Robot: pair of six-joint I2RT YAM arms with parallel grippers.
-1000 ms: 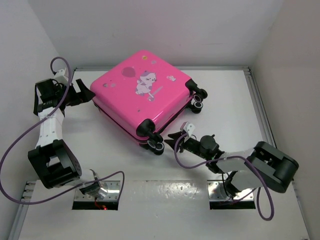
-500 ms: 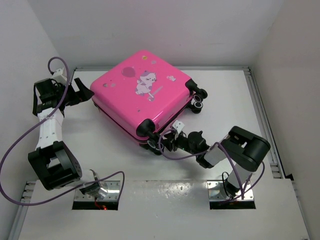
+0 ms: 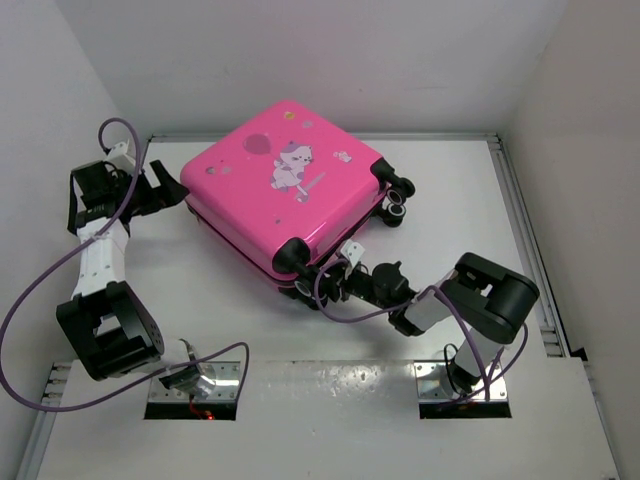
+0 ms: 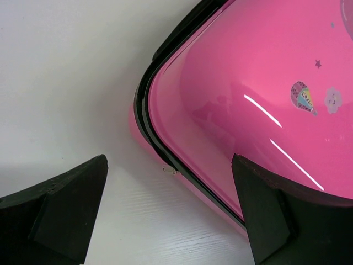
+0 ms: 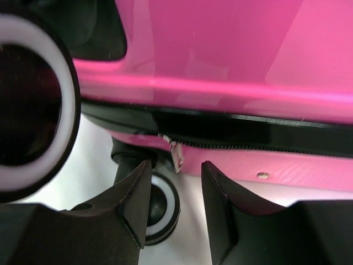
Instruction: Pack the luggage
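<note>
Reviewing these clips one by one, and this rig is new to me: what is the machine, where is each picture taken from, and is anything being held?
A left arm and a right arm are bolted at the near edge of a white table. The top picture looks down from behind them; the other two come from wrist cameras. The pink luggage lies flat on the table. The left gripper is open at its left corner. The right gripper is open, fingers either side of a zipper pull beside a wheel. Nothing is gripped.

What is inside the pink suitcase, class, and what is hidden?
Nothing inside shows: the luggage lies closed, both halves meeting at the black zip band. Any contents are covered by its pink shell.
</note>
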